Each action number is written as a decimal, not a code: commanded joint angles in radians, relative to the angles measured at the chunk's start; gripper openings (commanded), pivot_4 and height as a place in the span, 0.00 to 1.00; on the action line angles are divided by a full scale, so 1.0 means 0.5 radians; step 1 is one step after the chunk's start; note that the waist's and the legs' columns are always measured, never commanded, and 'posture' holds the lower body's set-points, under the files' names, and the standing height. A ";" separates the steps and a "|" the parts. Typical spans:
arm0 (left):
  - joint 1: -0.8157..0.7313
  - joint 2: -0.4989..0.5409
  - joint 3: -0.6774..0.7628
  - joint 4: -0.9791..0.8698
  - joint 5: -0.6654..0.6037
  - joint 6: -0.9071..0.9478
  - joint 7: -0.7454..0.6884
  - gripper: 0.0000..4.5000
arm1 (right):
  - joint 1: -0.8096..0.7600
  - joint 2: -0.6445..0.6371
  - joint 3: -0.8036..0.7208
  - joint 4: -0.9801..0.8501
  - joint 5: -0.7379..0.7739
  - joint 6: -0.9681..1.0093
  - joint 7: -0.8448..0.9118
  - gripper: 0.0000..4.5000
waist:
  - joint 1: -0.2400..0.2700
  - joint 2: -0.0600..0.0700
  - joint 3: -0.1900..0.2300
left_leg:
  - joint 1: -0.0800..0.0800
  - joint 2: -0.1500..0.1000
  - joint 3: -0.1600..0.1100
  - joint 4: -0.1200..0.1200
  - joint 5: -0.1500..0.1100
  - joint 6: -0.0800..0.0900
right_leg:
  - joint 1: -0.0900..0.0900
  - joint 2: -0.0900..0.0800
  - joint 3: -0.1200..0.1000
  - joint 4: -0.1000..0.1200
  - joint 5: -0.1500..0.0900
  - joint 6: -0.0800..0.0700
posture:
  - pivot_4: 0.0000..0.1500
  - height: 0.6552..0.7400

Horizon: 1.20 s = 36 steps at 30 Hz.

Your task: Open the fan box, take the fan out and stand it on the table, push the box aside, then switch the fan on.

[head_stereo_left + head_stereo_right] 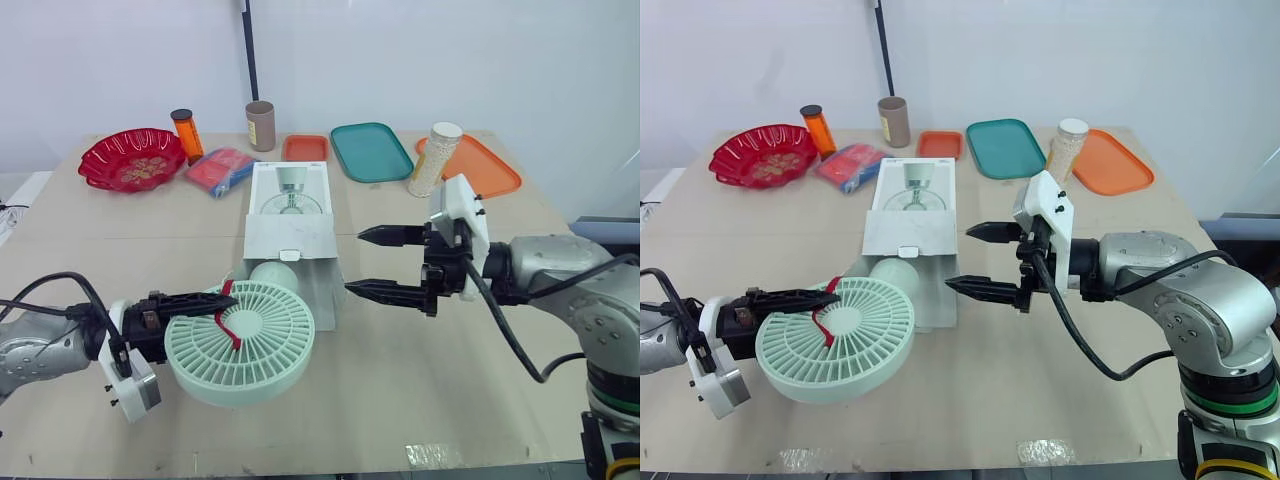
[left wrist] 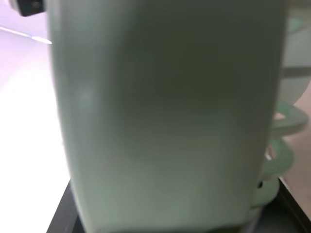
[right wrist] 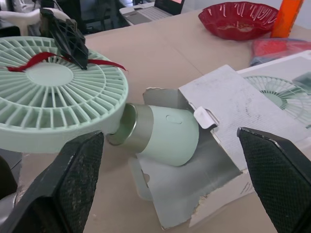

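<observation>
Gripping one fan (image 1: 245,350), left jaws clamped on its rim, right jaws apart (beside one box (image 1: 290,235)).

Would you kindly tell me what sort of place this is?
Probably a robotics test room: plain table before a white wall, unrelated props like the red bowl and teal tray, a laptop nearby.

The box (image 1: 290,235) lies mid-surface (image 1: 420,400). The fan (image 1: 245,350) lies at the box's front left, with its base in the box's open front end. The left gripper (image 1: 225,305) is front left of the box, on the fan's rim. The right gripper (image 1: 355,262) is just right of the box. Behind the box is a small tray (image 1: 306,148). Behind and left are a tube (image 1: 260,125), packet (image 1: 220,170), bottle (image 1: 186,135) and, farthest left, a bowl (image 1: 132,158). Behind and right are a tray (image 1: 370,151), a jar (image 1: 435,158) and an end tray (image 1: 485,168).
</observation>
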 commanded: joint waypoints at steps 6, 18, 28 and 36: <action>0.514 0.345 0.384 -0.328 -0.679 0.186 -0.307 0.43 | -0.119 0.032 -0.117 -0.039 0.170 0.028 -0.135 1.00 | -0.002 0.002 0.001 | 0.001 0.001 0.004 0.001 -0.002 0.005 | -0.001 0.002 0.003 0.001 -0.001 -0.001 | 1.00 1.00; 1.135 0.104 1.325 -0.702 -1.267 1.125 -0.982 0.43 | -0.221 0.143 -0.115 -0.049 0.372 0.037 -0.290 1.00 | -0.007 0.003 0.002 | 0.001 0.003 0.004 0.001 -0.005 0.010 | -0.001 0.006 0.004 0.001 -0.003 -0.002 | 1.00 1.00; 1.281 -0.409 1.840 -0.930 -1.200 1.913 -1.079 0.43 | -0.329 0.154 -0.011 -0.107 0.443 0.033 -0.350 1.00 | -0.005 0.004 0.003 | 0.001 0.008 0.004 0.002 -0.005 0.011 | -0.002 0.012 0.005 0.001 -0.004 -0.005 | 1.00 1.00; 1.573 -0.818 2.207 -1.159 -1.203 2.324 -1.075 0.43 | -0.377 0.154 0.048 -0.110 0.470 0.031 -0.331 1.00 | -0.011 0.002 0.001 | 0.003 0.020 0.009 0.002 -0.008 0.014 | -0.003 0.022 0.006 0.000 -0.004 -0.013 | 1.00 1.00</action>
